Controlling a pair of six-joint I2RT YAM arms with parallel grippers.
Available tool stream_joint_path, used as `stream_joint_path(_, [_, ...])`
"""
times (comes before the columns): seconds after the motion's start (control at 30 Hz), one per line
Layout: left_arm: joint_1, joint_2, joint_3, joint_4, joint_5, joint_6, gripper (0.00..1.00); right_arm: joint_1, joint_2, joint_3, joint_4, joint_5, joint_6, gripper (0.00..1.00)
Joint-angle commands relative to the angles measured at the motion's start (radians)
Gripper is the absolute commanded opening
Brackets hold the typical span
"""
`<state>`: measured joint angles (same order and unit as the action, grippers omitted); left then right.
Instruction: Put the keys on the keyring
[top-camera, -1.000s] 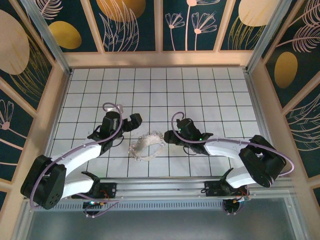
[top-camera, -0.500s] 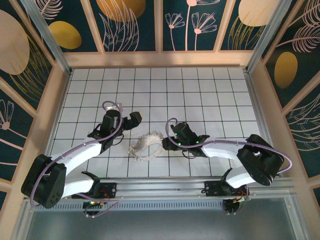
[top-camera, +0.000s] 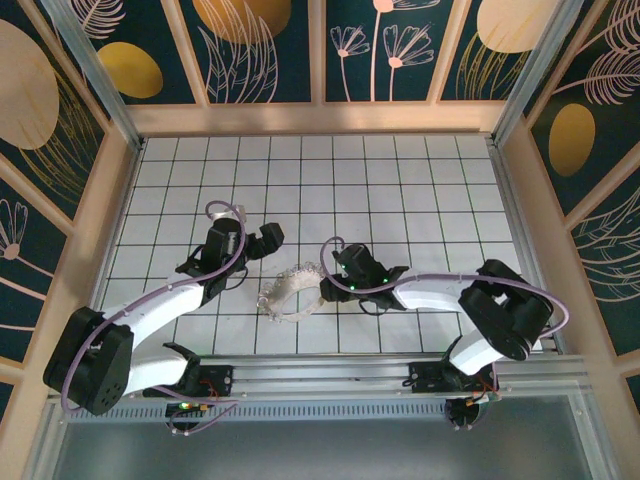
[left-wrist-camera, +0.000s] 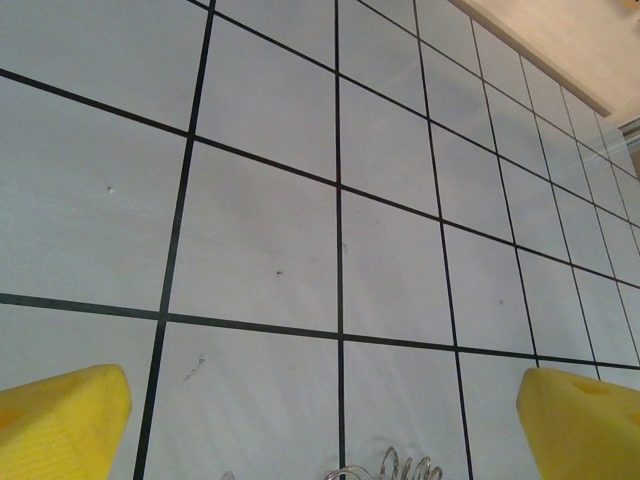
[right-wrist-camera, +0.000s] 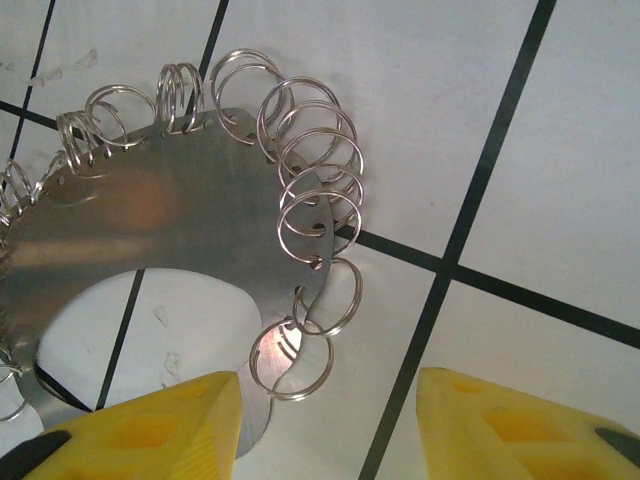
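Top external: on the tiled surface (top-camera: 400, 180) I see the left end effector (top-camera: 264, 243) spread, apart from the keyring (top-camera: 290, 293). My right end effector (right-wrist-camera: 330, 430) is spread too, hovering at the keyring's ringed edge.

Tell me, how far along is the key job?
Nothing looks done: the keyring, a metal crescent edged with wire loops, lies on the table with no key on it. In hand: the right claw hovers open over one end, left claw open nearby. Left: threading a key.
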<state>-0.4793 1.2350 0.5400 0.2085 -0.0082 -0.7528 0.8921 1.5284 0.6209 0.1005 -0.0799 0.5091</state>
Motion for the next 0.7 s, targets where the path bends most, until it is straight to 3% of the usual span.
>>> stream_joint_path(0.0, [-0.008, 0.009, 0.029, -0.01, 0.007, 0.013, 0.98, 0.009, 0.035, 0.045, 0.012, -0.012, -0.017, 0.48])
stream_joint_path(0.47, [-0.008, 0.006, 0.02, -0.009, 0.012, 0.03, 0.99, -0.003, 0.113, 0.132, 0.045, -0.035, -0.015, 0.42])
stream_joint_path(0.67, [-0.017, -0.032, 0.005, -0.008, 0.075, 0.066, 0.98, -0.041, 0.044, 0.109, 0.039, -0.024, 0.02, 0.52])
